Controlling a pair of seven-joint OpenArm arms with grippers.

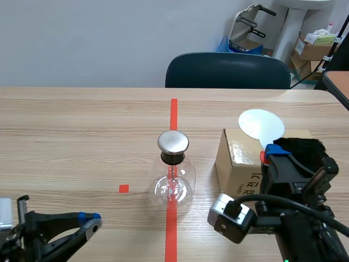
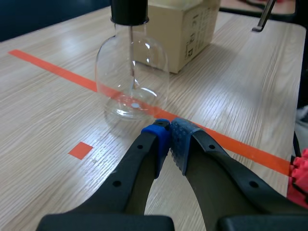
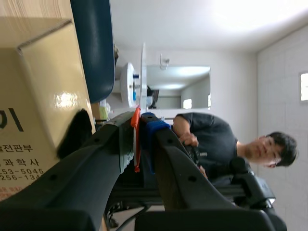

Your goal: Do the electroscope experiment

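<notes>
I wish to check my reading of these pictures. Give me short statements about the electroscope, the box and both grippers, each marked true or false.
1. The electroscope stands on the orange-red tape line. True.
2. The left gripper grips the electroscope. False: its jaws are shut on nothing, short of the glass.
3. The right gripper holds the white disc by its orange-red handle. True.
4. The cardboard box stands on the left arm's side of the electroscope. False: it is on the right arm's side.
5. The white disc touches the electroscope's metal cap. False: it is apart, over the box.
</notes>
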